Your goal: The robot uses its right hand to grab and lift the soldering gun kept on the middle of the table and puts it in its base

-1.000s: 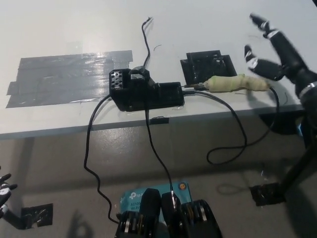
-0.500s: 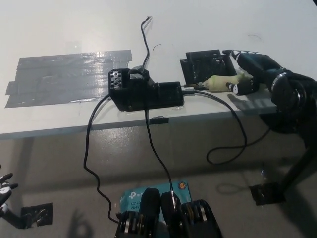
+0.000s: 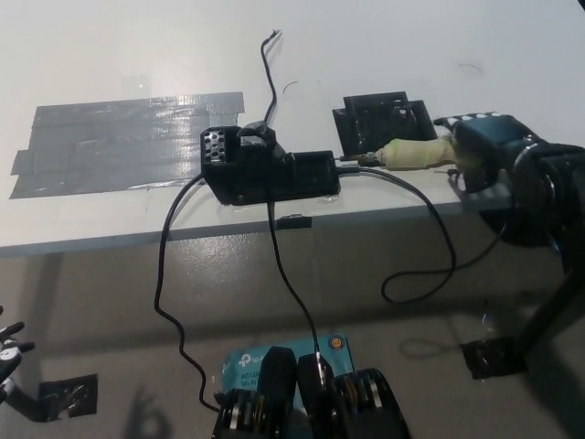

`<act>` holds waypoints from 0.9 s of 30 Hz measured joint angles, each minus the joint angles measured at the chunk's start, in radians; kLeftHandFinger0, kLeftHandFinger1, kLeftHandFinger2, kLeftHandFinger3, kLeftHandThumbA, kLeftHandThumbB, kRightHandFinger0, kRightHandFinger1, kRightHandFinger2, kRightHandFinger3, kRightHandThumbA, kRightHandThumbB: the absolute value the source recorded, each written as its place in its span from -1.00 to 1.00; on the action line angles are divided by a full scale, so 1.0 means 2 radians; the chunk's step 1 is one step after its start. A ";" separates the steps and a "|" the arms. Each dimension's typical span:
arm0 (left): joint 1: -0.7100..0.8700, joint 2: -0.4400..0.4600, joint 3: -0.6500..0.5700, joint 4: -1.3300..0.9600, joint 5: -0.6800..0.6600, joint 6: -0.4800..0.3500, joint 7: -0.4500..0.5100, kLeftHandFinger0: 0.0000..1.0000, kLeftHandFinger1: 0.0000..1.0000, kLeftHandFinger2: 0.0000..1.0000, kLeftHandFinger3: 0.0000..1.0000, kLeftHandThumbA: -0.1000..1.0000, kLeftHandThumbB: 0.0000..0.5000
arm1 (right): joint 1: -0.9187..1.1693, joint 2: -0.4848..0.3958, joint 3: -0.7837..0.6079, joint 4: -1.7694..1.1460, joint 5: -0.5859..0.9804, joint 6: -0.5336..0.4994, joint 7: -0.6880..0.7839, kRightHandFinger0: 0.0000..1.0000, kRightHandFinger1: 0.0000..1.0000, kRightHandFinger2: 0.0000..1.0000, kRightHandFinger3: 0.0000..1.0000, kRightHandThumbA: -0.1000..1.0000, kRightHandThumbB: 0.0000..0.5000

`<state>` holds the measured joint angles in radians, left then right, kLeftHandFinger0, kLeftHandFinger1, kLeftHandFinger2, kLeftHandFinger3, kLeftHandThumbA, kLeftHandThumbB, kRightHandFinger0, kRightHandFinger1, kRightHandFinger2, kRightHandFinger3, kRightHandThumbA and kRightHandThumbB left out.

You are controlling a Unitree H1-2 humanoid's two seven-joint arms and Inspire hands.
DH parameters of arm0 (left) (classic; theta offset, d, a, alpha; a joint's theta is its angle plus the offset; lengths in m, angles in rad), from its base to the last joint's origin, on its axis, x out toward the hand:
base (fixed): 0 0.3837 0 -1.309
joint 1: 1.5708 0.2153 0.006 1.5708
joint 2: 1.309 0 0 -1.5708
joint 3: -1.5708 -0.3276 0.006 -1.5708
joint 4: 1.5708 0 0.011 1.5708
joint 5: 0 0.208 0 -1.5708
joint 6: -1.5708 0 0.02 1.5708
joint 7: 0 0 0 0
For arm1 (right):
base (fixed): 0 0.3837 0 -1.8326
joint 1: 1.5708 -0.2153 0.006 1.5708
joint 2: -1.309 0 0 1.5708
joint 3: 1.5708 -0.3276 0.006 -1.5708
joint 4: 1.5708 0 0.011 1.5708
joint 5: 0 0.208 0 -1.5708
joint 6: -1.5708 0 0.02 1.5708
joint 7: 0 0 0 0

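Since 1.0 s ago, when it hovered open above the table's right end, the black right hand has dropped and now has its fingers closed around the rear of the soldering gun. That pale-handled tool lies flat near the front edge of the white table, tip pointing at the black base, just short of it. Behind it is a flat patch of black tape. Grey tape covers the left side. A teal label below is unreadable. At lower left, the black left hand shows fingers apart.
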<state>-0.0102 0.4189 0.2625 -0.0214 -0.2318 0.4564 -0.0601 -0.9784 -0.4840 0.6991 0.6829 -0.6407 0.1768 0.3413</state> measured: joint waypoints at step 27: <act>0.020 0.000 -0.006 -0.001 0.000 0.000 -0.001 0.43 0.49 0.72 0.91 -0.37 -0.96 | -0.011 0.027 -0.015 0.054 -0.024 -0.018 0.017 1.00 1.00 1.00 1.00 -0.07 0.36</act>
<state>0.0292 0.4188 0.2509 -0.0237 -0.2322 0.4564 -0.0614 -0.9996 -0.4306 0.6693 0.7905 -0.6897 0.1414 0.3744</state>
